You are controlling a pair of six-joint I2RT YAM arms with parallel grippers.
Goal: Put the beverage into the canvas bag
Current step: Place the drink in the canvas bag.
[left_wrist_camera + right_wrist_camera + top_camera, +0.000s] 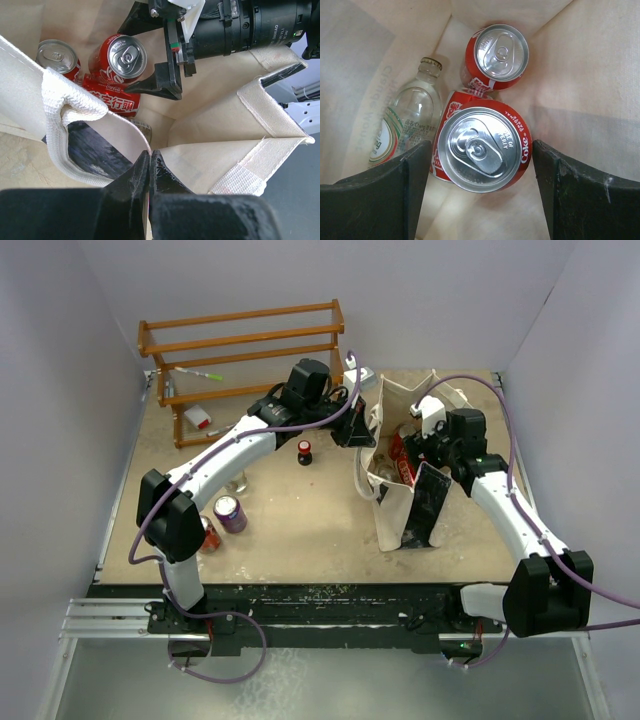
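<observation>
The canvas bag stands open at the back right of the table, its black panel facing forward. My left gripper is shut on the bag's left rim and holds it open. Inside the bag, my right gripper is open. The beverage, a red Coke can, stands between its fingers with a gap on each side. That can rests on a lying red can. A second upright can and a clear glass bottle also lie in the bag.
A wooden rack stands at the back left, with a white and red item by it. A small dark bottle, a glass jar, a purple can and a red can are on the table left of the bag.
</observation>
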